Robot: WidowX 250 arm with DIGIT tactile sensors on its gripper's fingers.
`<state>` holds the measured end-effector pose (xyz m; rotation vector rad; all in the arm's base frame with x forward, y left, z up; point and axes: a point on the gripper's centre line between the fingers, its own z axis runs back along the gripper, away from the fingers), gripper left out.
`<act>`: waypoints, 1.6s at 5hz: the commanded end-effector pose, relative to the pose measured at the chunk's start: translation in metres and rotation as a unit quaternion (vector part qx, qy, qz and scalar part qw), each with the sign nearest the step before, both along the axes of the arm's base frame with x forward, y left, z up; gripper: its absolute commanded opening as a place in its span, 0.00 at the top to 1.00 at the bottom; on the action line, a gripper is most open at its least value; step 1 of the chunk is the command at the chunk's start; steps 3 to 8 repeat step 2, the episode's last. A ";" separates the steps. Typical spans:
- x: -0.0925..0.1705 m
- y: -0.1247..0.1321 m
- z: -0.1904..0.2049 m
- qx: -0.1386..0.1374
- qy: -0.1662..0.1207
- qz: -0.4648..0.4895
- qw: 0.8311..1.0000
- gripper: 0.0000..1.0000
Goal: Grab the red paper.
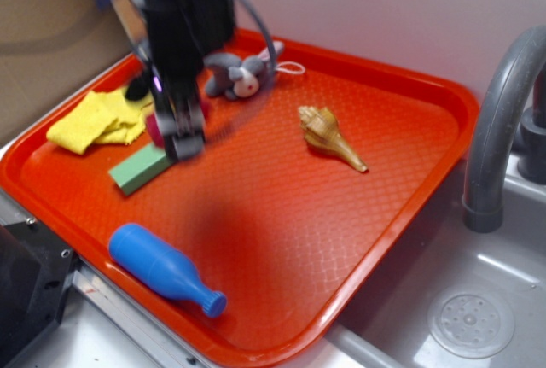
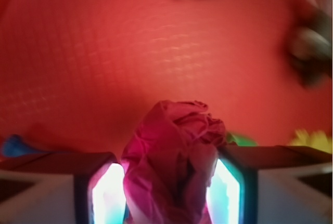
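The red paper (image 2: 171,151) is a crumpled crimson wad that fills the gap between my two pads in the wrist view and touches both. In the exterior view only a bit of it (image 1: 155,129) shows beside the fingers. My gripper (image 1: 182,142) hangs over the left part of the orange-red tray (image 1: 384,214), just above a green block (image 1: 139,168). It is shut on the paper (image 2: 169,193). The arm is blurred in the exterior view.
On the tray lie a yellow cloth (image 1: 94,120), a grey plush animal (image 1: 239,76), a tan shell (image 1: 328,136) and a blue plastic pin (image 1: 162,267). A grey faucet (image 1: 503,129) and sink (image 1: 469,317) stand at the right.
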<state>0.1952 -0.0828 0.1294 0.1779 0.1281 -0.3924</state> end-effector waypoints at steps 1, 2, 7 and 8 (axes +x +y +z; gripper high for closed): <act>-0.016 0.019 0.066 -0.042 -0.066 0.238 0.968 1.00; -0.019 0.017 0.076 -0.054 -0.064 0.218 0.972 1.00; -0.019 0.017 0.076 -0.054 -0.064 0.218 0.972 1.00; -0.019 0.017 0.076 -0.054 -0.064 0.218 0.972 1.00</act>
